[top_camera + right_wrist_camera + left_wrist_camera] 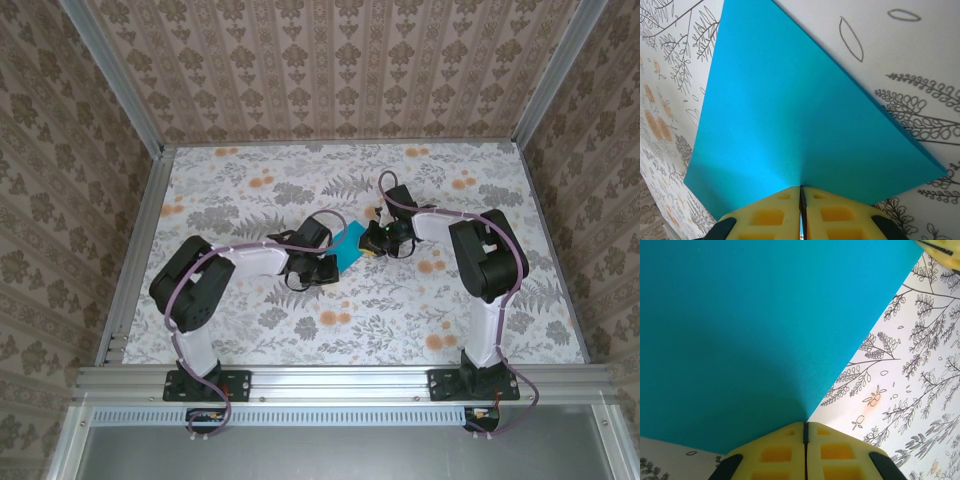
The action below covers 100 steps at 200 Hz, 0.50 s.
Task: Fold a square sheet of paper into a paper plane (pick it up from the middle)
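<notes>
The turquoise-blue sheet of paper point(350, 243) lies between the two grippers near the middle of the table. My left gripper point(322, 262) is shut on its lower-left edge; in the left wrist view the yellow pads point(775, 452) meet on the paper point(750, 335). My right gripper point(372, 240) is nearly shut on the opposite edge, and in its wrist view the paper point(795, 115) spreads out from the nearly closed pads point(835, 215) with a soft crease running away from them. The other gripper's yellow tip point(942, 250) shows at the paper's far corner.
The floral-patterned tabletop point(300, 180) lies under the paper. Aluminium rails point(340, 378) frame the table, and patterned walls point(330, 70) rise on three sides. Cables loop along both arms.
</notes>
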Motion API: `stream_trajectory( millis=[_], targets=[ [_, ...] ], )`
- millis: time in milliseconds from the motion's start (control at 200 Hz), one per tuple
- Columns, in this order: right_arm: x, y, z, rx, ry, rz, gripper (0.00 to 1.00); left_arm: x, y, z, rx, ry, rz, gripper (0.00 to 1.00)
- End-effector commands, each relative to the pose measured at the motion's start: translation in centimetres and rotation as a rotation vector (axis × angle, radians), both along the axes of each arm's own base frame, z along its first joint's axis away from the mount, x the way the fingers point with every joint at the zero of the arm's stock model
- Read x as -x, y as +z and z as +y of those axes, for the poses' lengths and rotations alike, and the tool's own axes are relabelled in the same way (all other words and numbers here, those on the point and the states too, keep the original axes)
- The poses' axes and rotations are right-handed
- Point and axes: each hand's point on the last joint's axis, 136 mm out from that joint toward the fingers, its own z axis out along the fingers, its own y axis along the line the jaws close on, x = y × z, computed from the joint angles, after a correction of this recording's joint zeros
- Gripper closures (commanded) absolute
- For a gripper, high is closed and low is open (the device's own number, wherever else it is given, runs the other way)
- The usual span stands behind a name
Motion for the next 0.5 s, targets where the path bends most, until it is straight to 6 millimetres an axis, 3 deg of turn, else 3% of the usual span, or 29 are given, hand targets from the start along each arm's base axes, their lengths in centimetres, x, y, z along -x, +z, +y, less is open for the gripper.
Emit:
stream_trajectory(
  millis=[0,215,495],
  targets=[
    [1.7,-3.9,-2.6,0.147,-0.039,0.106,0.89,3.1,-2.3,3.7,-0.132,-0.009,0.106,0.92],
    [1.6,-3.9,-2.5,0.142,-0.029,0.104,0.89,2.7,-1.4,4.2,-0.06,0.037,0.096,0.92],
    [1.2,-3.8,-2.4,0.147,-0.013,0.101,0.89,-0.7,5.5,1.3,0.232,0.043,-0.041,0.9]
  ],
)
